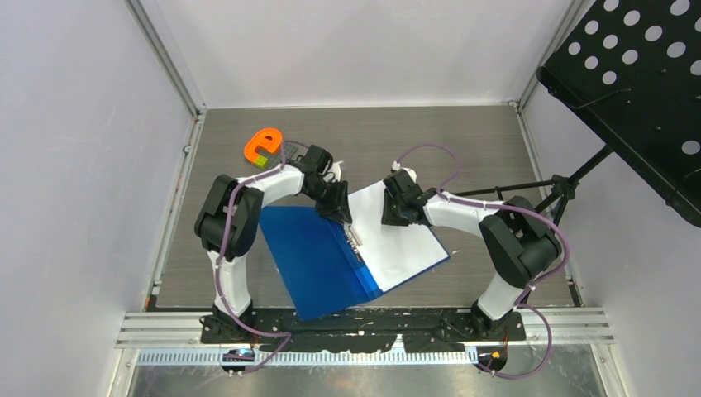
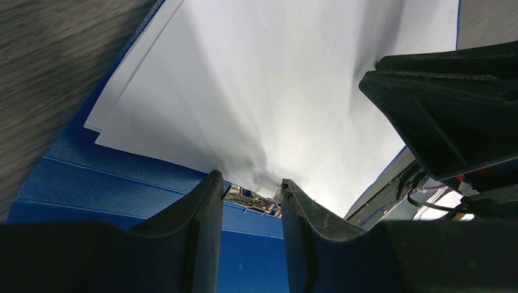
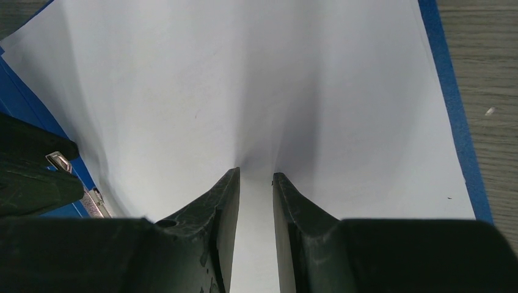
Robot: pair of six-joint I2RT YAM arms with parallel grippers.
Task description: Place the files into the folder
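Atop folder (image 1: 318,265), files (image 1: 405,248) lengthwise far-left to near-right; right jaws parted, left jaws unclear.

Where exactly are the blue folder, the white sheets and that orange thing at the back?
Blue folder (image 1: 314,260): top view, bare left cover.
White sheets (image 1: 405,244): top view, middle of the stack.
Orange thing (image 1: 256,147): top view, its curved body.

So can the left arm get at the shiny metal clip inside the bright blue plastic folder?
Probably yes. The left gripper sits astride the metal clip on the blue folder, with nothing in between; only the edge of the white paper sheets bunches close by.
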